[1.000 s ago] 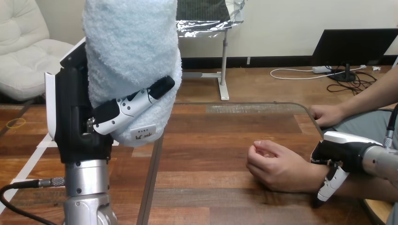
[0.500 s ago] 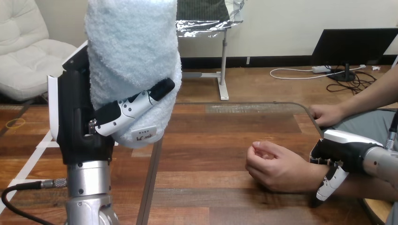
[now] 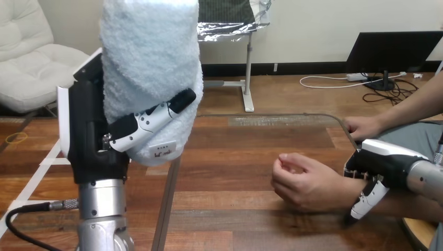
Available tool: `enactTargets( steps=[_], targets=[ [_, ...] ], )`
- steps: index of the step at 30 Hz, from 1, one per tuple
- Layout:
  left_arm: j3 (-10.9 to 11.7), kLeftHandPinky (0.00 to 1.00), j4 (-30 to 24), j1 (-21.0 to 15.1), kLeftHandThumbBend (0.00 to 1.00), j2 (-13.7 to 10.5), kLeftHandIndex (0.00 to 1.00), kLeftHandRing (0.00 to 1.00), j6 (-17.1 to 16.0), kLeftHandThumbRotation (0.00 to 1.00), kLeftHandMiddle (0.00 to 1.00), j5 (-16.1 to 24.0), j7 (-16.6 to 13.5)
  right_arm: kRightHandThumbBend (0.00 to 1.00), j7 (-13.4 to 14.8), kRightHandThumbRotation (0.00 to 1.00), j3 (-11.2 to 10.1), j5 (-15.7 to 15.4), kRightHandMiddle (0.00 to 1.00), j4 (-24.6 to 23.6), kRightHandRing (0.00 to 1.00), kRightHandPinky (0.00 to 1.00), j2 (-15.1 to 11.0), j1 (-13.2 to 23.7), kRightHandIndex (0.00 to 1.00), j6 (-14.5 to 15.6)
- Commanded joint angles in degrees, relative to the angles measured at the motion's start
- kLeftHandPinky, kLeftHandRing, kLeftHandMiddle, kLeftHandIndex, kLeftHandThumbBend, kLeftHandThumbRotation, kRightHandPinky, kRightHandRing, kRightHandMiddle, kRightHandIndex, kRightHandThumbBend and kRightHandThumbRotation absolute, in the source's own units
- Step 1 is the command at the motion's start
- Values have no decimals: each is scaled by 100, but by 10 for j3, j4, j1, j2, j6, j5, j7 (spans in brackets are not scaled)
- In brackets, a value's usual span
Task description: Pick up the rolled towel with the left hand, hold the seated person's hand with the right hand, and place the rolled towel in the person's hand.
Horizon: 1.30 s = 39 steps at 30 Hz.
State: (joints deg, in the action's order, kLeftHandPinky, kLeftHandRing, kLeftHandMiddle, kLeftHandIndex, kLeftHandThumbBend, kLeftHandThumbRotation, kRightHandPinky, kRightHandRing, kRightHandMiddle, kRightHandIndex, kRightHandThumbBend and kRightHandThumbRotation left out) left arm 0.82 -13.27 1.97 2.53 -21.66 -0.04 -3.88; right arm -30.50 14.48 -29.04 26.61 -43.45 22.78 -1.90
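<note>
Near left, above the counter [image 3: 235, 151], the left hand [image 3: 94, 141] has its fingers [image 3: 151, 117] wrapped round the upright rolled towel [image 3: 151, 63]. At right, the right hand [image 3: 389, 162] clasps the person's wrist [image 3: 346, 192]. Best to carry the towel rightward and low, slowly, to the loosely curled person's hand [image 3: 303, 183].

Rolled towel [image 3: 149, 57]: pale blue. Left hand [image 3: 93, 133]: black with white shells. Counter [image 3: 240, 157]: brown wood grain.

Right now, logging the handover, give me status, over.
Left hand shut on towel, held upright above the table. Right hand clasps the person's wrist. Person's hand rests on table, fingers curled, not open for the towel.
</note>
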Motion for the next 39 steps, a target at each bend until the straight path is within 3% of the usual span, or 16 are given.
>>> enactTargets(
  steps=[1, 10, 26, 39],
  targets=[
    [-5, 18, 8, -50, 57, 5, 36, 24, -11, 0, 30, 0, 1, 89, 0, 0, -18, 13, 37, -36, 29, 20, -4, 11, 41, 3],
    [-8, 18, 33, -60, 57, 12, 36, 24, -15, 0, 31, -17, 10, 88, -7, 0, -38, 28, 38, -64, 29, 20, -13, 15, 42, 10],
    [-3, 17, 159, -104, 56, 12, 35, 24, -93, 0, 30, -31, 36, 87, -31, 5, -60, 38, 38, -108, 28, 20, -27, 35, 41, 40],
    [-6, 17, 251, -132, 55, 14, 35, 24, -126, 0, 30, -26, 40, 89, -42, 6, -70, 38, 37, -138, 29, 21, -28, 50, 41, 69]
  ],
)
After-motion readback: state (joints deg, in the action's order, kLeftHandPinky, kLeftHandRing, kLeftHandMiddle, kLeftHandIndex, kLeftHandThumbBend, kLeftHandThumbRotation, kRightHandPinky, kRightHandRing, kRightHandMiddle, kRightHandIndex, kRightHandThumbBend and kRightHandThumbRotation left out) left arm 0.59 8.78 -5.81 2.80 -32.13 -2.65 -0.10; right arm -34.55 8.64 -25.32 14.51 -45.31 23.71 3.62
